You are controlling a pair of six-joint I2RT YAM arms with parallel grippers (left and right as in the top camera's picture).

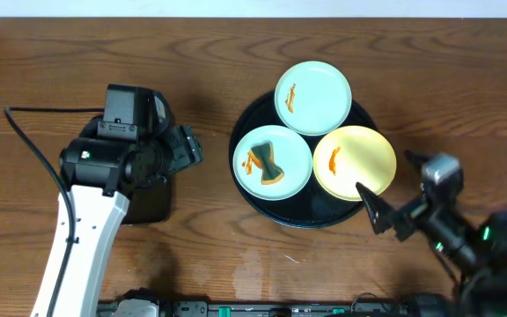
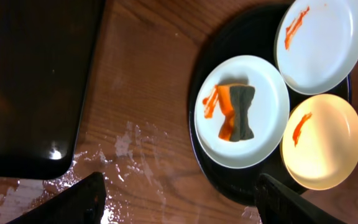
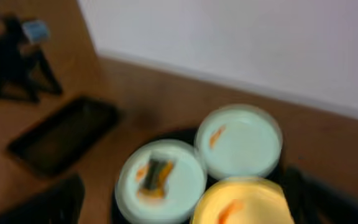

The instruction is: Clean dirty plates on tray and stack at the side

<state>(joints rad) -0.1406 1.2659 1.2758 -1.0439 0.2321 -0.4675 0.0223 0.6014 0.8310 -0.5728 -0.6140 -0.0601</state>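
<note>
While the three smeared plates (image 1: 313, 97) sit on the tray (image 1: 293, 220), the right pincer (image 1: 384, 214) gapes wide just off the tray's right rim, tips toward the yellow plate (image 1: 359, 163) and nearer than the left pincer (image 1: 187, 145), also spread, well left of it.

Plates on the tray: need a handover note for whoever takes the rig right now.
Left tool: open, empty, left of the tray.
Right tool: open, empty, beside the yellow plate.
All three plates sit on the tray: the yellow plate, the rear blue plate, and the left blue plate with a sponge on it.
Done: nothing. Every plate has an orange smear and none is stacked.
Left: wipe each plate, then stack them beside the tray.
</note>
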